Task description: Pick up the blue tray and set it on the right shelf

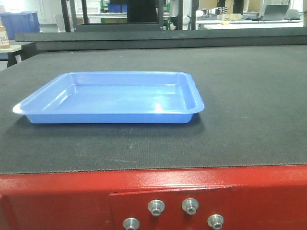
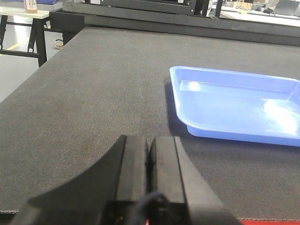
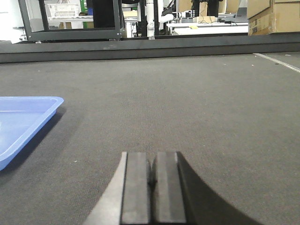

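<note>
Just one shiny light-blue tray (image 1: pixel 108 98) is sitting on the black mat (image 1: pixel 249 96); left gripper (image 2: pixel 149 143) and right gripper (image 3: pixel 153 159) are both sitting squeezed together, empty.

No readable text, label or number; only blurred print on a far white box (image 3: pixel 63 10)

A red-framed table (image 1: pixel 57 191) topped with a black mat (image 1: pixel 249 105) carried a blue tray (image 1: pixel 112 98), which lay flat on the mat.
</note>
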Robot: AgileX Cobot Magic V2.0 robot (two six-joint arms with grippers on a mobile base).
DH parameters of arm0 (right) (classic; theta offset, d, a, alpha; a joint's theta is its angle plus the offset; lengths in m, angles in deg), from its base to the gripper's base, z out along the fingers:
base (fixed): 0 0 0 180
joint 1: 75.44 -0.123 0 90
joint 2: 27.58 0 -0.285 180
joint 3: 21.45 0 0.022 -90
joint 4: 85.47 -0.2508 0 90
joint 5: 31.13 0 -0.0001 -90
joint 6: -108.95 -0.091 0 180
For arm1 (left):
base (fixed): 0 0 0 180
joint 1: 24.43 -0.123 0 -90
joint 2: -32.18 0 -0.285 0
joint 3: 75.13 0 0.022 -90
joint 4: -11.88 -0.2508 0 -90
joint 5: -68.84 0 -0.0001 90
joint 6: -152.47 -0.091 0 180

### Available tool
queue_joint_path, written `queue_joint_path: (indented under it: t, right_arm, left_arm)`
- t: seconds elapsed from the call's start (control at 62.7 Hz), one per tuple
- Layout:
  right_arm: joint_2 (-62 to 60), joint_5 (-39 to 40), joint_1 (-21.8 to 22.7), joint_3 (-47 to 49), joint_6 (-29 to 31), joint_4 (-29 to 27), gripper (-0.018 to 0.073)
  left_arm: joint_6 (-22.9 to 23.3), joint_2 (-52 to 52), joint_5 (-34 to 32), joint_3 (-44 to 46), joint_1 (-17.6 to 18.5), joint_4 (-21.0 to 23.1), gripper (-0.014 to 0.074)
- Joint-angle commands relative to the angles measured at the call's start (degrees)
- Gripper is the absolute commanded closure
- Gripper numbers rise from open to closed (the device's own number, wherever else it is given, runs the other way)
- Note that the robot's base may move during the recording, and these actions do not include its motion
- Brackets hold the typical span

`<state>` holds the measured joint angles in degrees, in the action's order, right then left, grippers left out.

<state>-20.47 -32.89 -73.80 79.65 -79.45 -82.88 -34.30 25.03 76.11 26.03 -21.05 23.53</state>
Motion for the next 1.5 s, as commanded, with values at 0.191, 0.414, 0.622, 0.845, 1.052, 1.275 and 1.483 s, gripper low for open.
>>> queue_joint_path:
  t: [0.191, 0.414, 0.622, 0.845, 1.052, 1.275, 1.483]
  right_arm:
    - [-1.08, 5.15, -0.05, 1.33, 0.37, -0.12, 0.05]
    - [-1.08, 5.15, -0.05, 1.33, 0.37, -0.12, 0.05]
    - [-1.09, 6.51, -0.05, 1.33, 0.37, -0.12, 0.05]
    - [-1.09, 7.54, -0.05, 1.33, 0.37, -0.12, 0.05]
    - [-1.09, 10.23, -0.05, 2.19, 0.37, -0.12, 0.05]
    - [3.51, -2.44, -0.1, 21.47, 0.32, -0.17, 0.0497]
    - [18.14, -7.37, -0.1, 36.8, 0.32, -0.17, 0.0179]
  left_arm:
    - [-0.05, 0.87, -4.62, -1.58, 0.15, 0.65, 0.0645]
    - [-0.05, 0.87, -4.62, -1.58, 0.15, 0.65, 0.0645]
    - [-0.05, 0.87, -4.62, -1.58, 0.15, 0.65, 0.0645]
    - [0.19, 0.87, -8.05, -1.58, 0.15, 2.69, 0.0645]
    - [0.19, 0.87, -11.67, -1.58, 0.15, 3.97, 0.0645]
    - [0.19, -3.87, -2.35, 15.41, 0.15, -4.2, 0.0643]
    - [0.19, -20.08, 15.84, 38.38, 0.26, -7.15, 0.0545]
